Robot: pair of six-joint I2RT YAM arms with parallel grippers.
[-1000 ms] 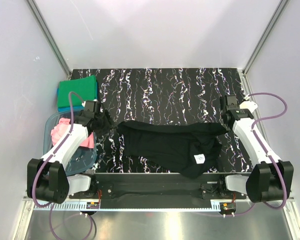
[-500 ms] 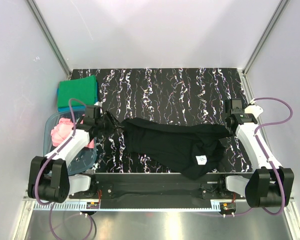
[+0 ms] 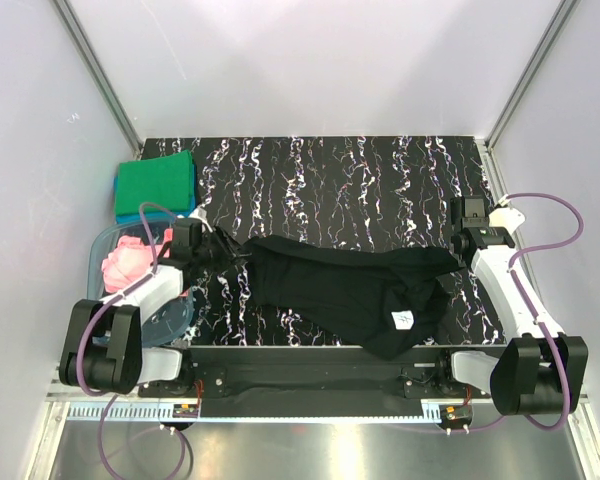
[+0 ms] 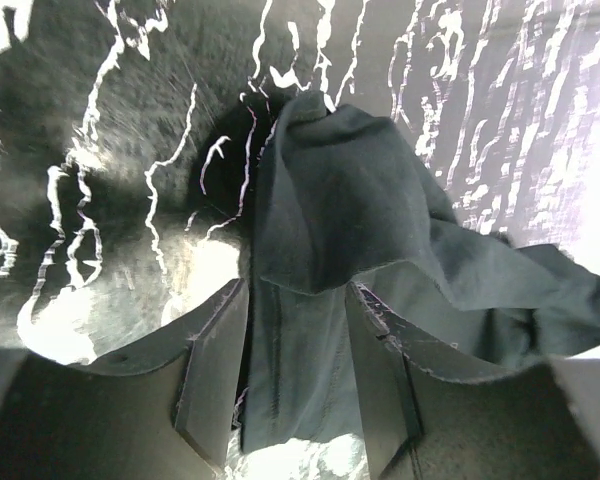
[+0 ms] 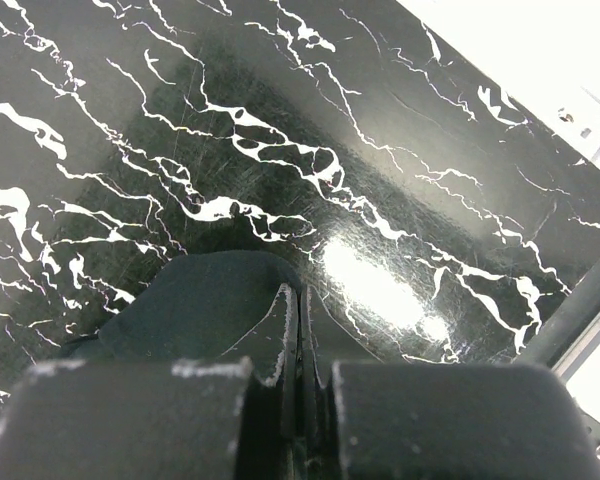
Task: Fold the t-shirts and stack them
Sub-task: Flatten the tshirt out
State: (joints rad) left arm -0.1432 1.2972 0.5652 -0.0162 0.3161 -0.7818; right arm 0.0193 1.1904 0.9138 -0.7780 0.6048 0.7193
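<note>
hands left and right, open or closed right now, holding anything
left hand: part open, a fold of the black t-shirt in the gap, firm grip cannot be told
right hand: closed, black t-shirt's edge held between the fingers

Hidden and cut-off regions.
The blue t-shirt shows only an edge beneath the green t-shirt; the neck label print is too small to read; the black t-shirt runs off the left wrist view's right edge.

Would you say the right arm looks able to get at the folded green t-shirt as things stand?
Probably not: the green t-shirt lies at the back left corner, past the black t-shirt and left gripper, with the right gripper far right.
</note>
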